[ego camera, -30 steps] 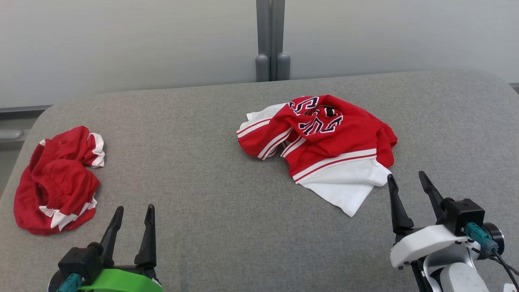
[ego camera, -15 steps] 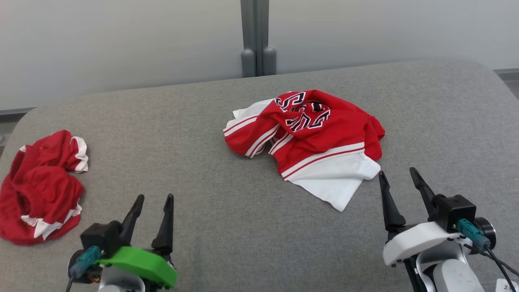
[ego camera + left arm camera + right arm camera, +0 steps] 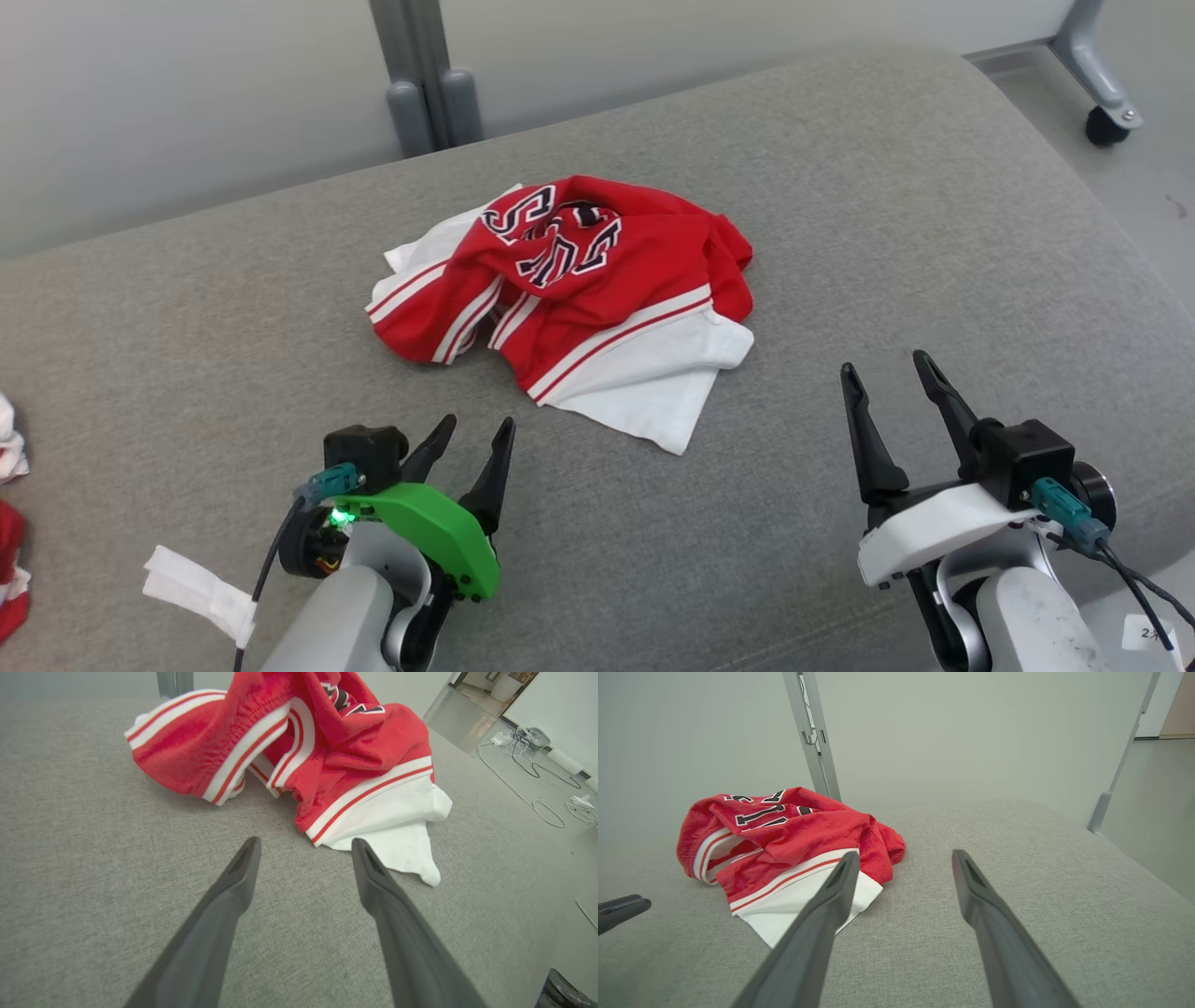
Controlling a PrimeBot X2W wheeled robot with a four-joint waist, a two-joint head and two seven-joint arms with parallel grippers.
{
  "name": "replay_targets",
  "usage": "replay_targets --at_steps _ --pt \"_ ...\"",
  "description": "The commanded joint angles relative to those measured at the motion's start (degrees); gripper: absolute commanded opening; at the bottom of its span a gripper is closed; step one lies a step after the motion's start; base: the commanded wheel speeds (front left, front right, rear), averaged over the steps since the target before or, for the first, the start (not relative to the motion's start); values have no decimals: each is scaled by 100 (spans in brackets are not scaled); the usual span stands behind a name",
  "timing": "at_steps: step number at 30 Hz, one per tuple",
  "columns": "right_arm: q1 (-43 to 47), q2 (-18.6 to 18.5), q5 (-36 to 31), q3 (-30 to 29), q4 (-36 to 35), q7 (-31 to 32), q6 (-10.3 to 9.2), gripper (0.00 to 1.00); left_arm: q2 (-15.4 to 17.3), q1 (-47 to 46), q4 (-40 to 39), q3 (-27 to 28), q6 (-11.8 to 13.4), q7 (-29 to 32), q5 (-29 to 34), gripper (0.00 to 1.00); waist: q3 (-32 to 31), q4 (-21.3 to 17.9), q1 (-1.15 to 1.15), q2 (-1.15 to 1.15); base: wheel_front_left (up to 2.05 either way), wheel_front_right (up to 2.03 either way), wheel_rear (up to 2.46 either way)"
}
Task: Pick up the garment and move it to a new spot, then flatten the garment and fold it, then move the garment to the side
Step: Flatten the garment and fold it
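Observation:
The garment (image 3: 579,280) is a crumpled red jersey with white stripes, a white panel and dark lettering, lying in a heap on the grey padded table (image 3: 934,215). My left gripper (image 3: 479,422) stands open just in front of its near edge, apart from the cloth. In the left wrist view the garment (image 3: 345,751) lies right beyond the open left gripper (image 3: 306,841), with its white corner beside the right finger. My right gripper (image 3: 883,362) is open, off to the garment's right. From the right wrist, the garment (image 3: 794,830) lies left of the open right gripper (image 3: 905,853).
Another red and white cloth (image 3: 9,560) shows at the table's left edge. A grey post (image 3: 425,75) rises behind the table, and a caster wheel (image 3: 1106,126) stands on the floor at the far right. Cables (image 3: 528,765) lie on the floor beyond the table's right edge.
The head camera has swung to the right, so the whole picture has shifted left. My left gripper has come much closer to the garment's near edge. Both grippers stay open.

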Motion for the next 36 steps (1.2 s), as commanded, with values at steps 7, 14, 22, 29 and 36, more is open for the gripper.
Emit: replay_targets --at_steps 7,14,22,29,36 --pt "-143 -6 107 48 94 -147 -2 100 -183 -728 1136 55 139 221 -367 100 481 -925 0 0 0 0 0" --pt "-186 -7 125 70 123 -197 -2 100 -234 -1203 1841 -44 389 239 -480 100 563 -1067 0 0 0 0 0" --pt "-227 -7 122 67 163 -225 -2 100 -253 -1510 2145 -302 461 156 -848 0 587 -1068 0 0 0 0 0" --pt "-131 -8 122 -66 112 -232 -2 100 -249 -1424 1878 -830 285 44 -1226 0 587 -656 0 0 0 0 0" --pt "-11 -10 64 -195 36 -181 -2 100 -9 -1035 1399 -744 188 -78 -1409 0 500 15 0 0 0 0 0"
